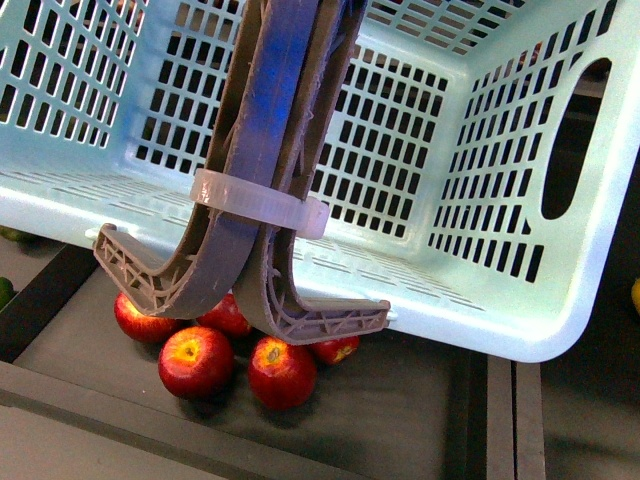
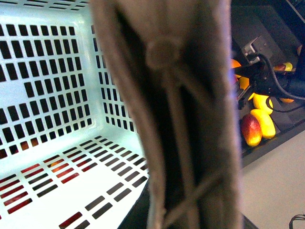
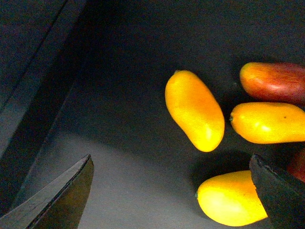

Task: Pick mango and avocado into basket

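1. Front view: bright, even light; basket (image 1: 90, 200) sharp; blue sheen on handles (image 1: 265, 120); apples (image 1: 196, 362) glossy, with soft shadows beneath.
2. Left wrist view: handles close up and badly blurred; basket wall blown out white; background dim.
3. Right wrist view: dim, dark floor (image 3: 119, 181); mangoes (image 3: 194, 109) saturated, glowing, slightly soft.

Pale teal lattice-walled plastic basket (image 1: 610, 230) w/ oval end cut-out, tilted; twin grey-brown arched handles (image 1: 265, 120) raised together, bound by white tie (image 1: 260, 208). Smooth oblong yellow-orange mango (image 3: 194, 110) lies on its side on dark grey surface, outside basket
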Action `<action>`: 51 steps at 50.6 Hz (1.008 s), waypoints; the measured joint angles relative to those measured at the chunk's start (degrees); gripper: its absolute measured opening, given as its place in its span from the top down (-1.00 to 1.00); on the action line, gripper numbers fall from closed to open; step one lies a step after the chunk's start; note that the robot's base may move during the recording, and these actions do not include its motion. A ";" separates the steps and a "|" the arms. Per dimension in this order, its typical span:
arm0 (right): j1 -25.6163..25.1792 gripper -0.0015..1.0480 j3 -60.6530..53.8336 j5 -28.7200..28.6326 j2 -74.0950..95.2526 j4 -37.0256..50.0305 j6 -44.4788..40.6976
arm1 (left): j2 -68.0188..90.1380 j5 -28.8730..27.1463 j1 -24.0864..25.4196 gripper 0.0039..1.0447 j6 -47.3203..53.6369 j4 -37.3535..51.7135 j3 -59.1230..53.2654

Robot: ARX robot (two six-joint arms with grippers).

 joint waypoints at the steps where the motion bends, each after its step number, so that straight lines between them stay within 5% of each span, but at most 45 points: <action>1: -0.13 -0.85 0.46 -0.46 0.72 -0.26 -1.22 | 0.00 0.00 0.00 0.89 0.00 0.00 0.00; 16: -2.16 -0.85 13.51 -1.86 17.38 -3.65 -13.29 | 0.00 -0.02 0.00 0.89 0.02 0.00 0.00; 51: 0.33 -0.85 31.91 0.35 36.72 0.66 -6.80 | 0.00 -0.02 0.00 0.89 0.00 0.00 0.00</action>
